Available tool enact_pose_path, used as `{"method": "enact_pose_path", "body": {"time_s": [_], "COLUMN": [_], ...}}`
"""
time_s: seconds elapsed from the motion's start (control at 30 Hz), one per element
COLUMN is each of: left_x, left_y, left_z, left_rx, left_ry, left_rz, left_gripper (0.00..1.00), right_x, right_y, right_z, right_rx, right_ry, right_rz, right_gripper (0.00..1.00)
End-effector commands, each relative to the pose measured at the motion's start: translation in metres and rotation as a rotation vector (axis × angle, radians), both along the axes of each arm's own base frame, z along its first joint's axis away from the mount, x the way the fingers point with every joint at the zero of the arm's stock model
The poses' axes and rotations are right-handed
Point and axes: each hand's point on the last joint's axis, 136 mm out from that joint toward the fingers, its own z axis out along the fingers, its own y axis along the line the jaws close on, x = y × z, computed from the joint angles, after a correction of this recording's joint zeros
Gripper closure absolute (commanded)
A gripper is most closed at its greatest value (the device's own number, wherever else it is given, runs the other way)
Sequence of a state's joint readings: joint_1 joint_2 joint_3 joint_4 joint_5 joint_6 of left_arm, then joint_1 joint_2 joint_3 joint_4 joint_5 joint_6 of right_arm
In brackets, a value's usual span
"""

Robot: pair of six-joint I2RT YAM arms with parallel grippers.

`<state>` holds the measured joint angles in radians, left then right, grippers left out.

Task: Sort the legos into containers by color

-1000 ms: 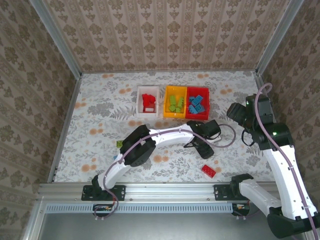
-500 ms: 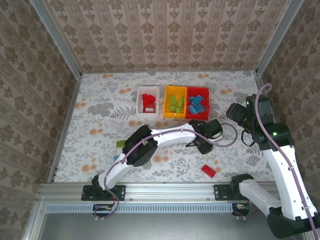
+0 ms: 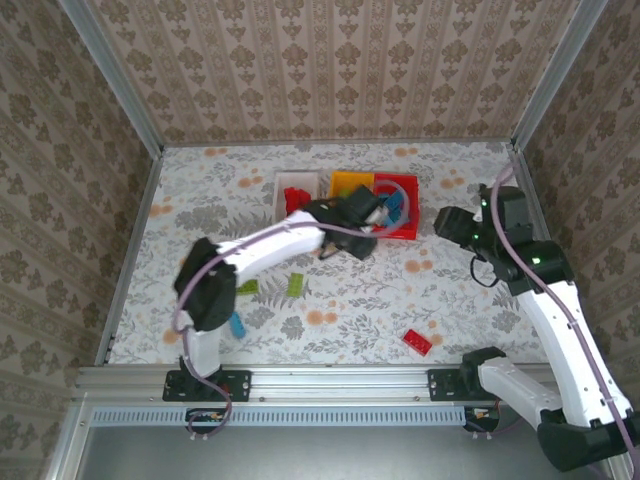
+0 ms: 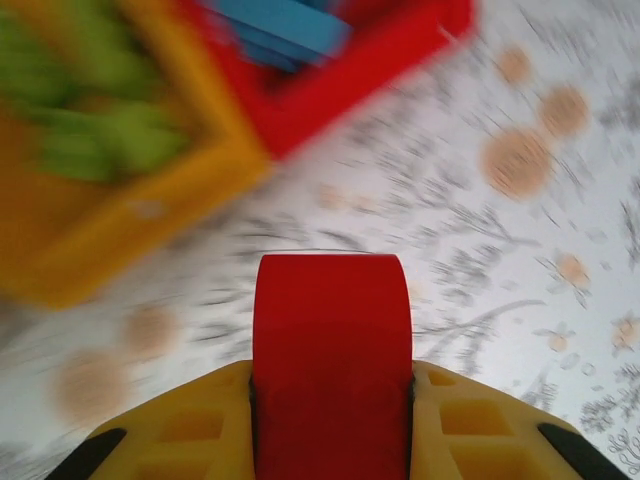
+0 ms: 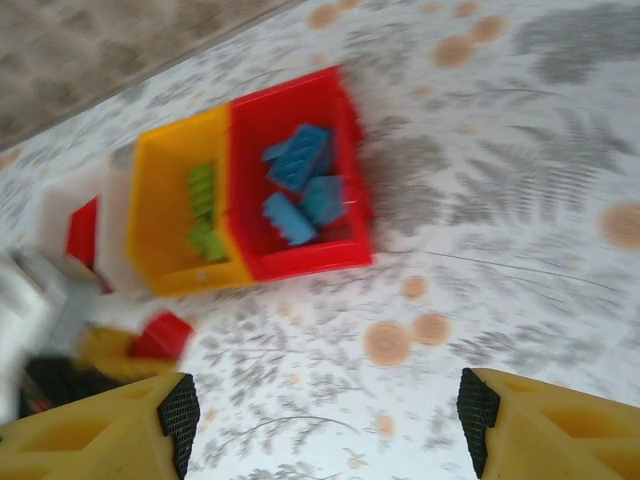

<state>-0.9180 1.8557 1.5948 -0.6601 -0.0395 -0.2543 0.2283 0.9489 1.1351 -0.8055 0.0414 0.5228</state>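
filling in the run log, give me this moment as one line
left tool: shut on red lego | right tool: open, empty | on table: loose red lego, green lego

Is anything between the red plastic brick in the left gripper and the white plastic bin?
Nothing visible does. The red plastic brick, shut in the left gripper, is at the orange-yellow plastic bin's near edge; the white plastic bin sits beside it.

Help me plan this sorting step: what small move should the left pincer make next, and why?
Probably swing the left pincer leftward over the white bin: it grips a red brick near the orange-yellow bin of green bricks, while other red bricks lie in the white one.
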Motion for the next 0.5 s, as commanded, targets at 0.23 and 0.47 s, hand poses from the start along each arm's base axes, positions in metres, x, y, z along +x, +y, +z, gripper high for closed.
{"method": "enact_pose_path", "body": {"time_s": [0.23,0.47], "left_x": [0.095,0.152], "left_y": [0.109,0.116], "left_z": [0.005,-0.019], "left_rx": [-0.055,-0.072], "left_ry": [0.066,0.105], "left_rz": [0.374,0.462], "left_gripper": [0.79,0.78], "right_x": [0.031,0.057], "right_y": [0.194,0.233], "right_z": [0.008,-0.001], "right_rx": [0.145,0.146], "right_ry": [-0.168,-0.122], "right_rz": [0.618,0.666], "right_gripper": [0.27,0.27]}}
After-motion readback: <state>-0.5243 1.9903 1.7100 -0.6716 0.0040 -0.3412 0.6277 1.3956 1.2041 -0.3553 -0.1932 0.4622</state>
